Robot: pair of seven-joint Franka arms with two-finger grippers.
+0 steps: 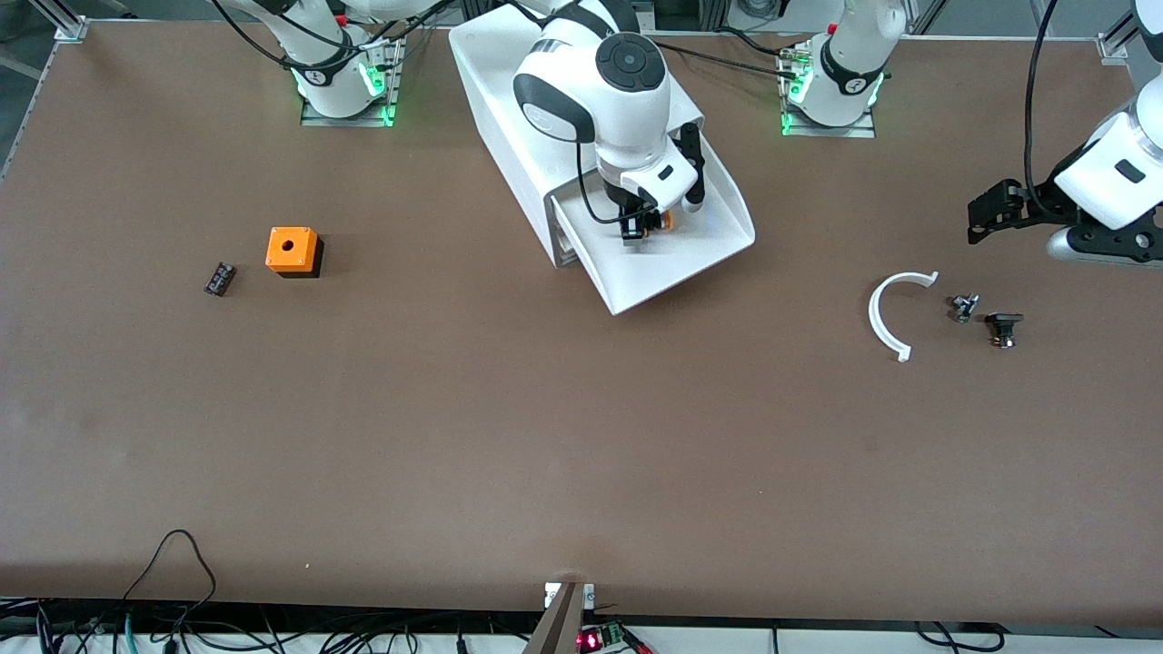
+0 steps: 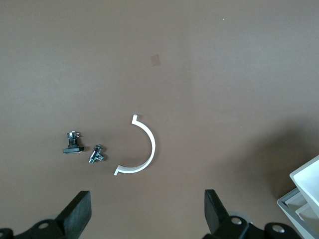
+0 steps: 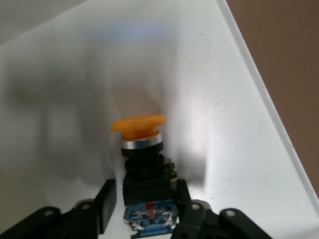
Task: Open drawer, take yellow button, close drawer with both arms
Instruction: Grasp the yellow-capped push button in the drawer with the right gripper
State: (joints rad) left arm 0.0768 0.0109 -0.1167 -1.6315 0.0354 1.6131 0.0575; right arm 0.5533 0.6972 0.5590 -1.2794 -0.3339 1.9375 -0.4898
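I have the right pincer (image 3: 142, 199) closing on the orange-capped black button (image 3: 139, 130) inside the pulled-out white plastic drawer (image 1: 718, 195); left pincer (image 2: 147, 211) waits apart over the worktop (image 1: 545, 436).

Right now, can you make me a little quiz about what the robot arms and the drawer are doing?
1. True or false: the drawer is pulled out of the cabinet.
2. What is the right gripper closing on? A) orange cube B) button C) white curved strip
3. Fill in: the left gripper hangs open over the ____.

Key
1. True.
2. B, the button, inside the drawer.
3. Table, above the white curved strip.
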